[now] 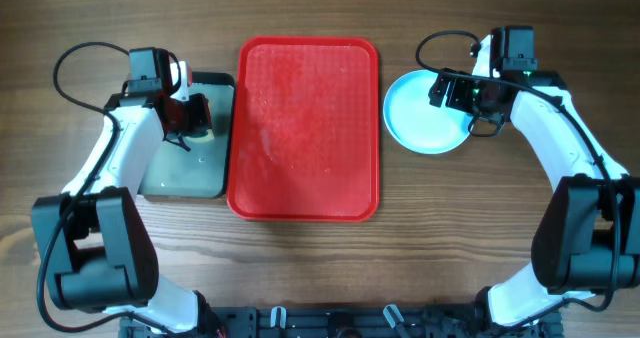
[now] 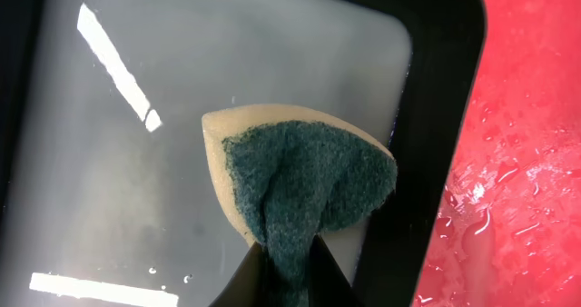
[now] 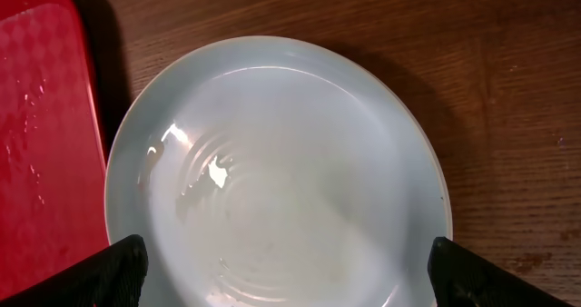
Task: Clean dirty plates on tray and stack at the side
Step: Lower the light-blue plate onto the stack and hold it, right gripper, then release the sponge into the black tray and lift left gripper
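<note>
The red tray (image 1: 305,128) lies in the middle with no plates on it and looks wet; it also shows in the left wrist view (image 2: 522,162) and the right wrist view (image 3: 41,134). A pale turquoise plate (image 1: 420,118) sits on the wood right of the tray. It fills the right wrist view (image 3: 272,143), wet and without smears. I cannot tell whether other plates lie under it. My right gripper (image 1: 465,103) is open above it, fingers wide apart (image 3: 290,271). My left gripper (image 1: 190,118) is shut on a yellow-and-green sponge (image 2: 309,175) over the pan.
A black-rimmed metal pan (image 1: 185,173) stands left of the tray, touching its edge; its grey floor (image 2: 136,180) is wet. The table is bare wood around the plate (image 3: 508,89).
</note>
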You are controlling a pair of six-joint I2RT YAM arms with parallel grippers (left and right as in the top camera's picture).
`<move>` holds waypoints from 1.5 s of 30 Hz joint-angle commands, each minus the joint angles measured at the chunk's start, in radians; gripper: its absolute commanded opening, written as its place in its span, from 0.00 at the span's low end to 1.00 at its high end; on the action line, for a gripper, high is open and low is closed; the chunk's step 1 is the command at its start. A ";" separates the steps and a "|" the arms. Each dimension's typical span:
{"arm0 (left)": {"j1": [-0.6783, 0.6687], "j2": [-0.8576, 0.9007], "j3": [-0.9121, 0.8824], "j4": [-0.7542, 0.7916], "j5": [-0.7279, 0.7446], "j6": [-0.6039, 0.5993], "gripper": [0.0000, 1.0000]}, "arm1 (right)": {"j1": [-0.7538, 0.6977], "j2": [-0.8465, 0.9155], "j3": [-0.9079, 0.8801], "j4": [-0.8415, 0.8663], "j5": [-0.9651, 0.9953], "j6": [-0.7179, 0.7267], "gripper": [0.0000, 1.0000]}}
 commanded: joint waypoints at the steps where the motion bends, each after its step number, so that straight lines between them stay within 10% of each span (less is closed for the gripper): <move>1: -0.001 0.018 -0.002 0.004 0.001 0.015 0.08 | 0.003 0.014 0.016 0.012 -0.013 -0.005 1.00; 21: -0.001 0.085 -0.004 -0.002 0.005 0.005 0.14 | 0.003 0.014 0.016 0.013 -0.013 -0.004 1.00; 39: -0.001 -0.047 0.142 0.029 0.091 0.003 0.80 | 0.003 0.014 0.016 0.013 -0.012 -0.005 1.00; 41: -0.001 -0.093 0.160 0.063 0.090 0.004 1.00 | 0.003 0.014 0.016 0.013 -0.013 -0.005 1.00; 45: -0.001 -0.140 0.160 0.086 0.087 0.004 1.00 | 0.003 0.014 0.016 0.013 -0.013 -0.005 1.00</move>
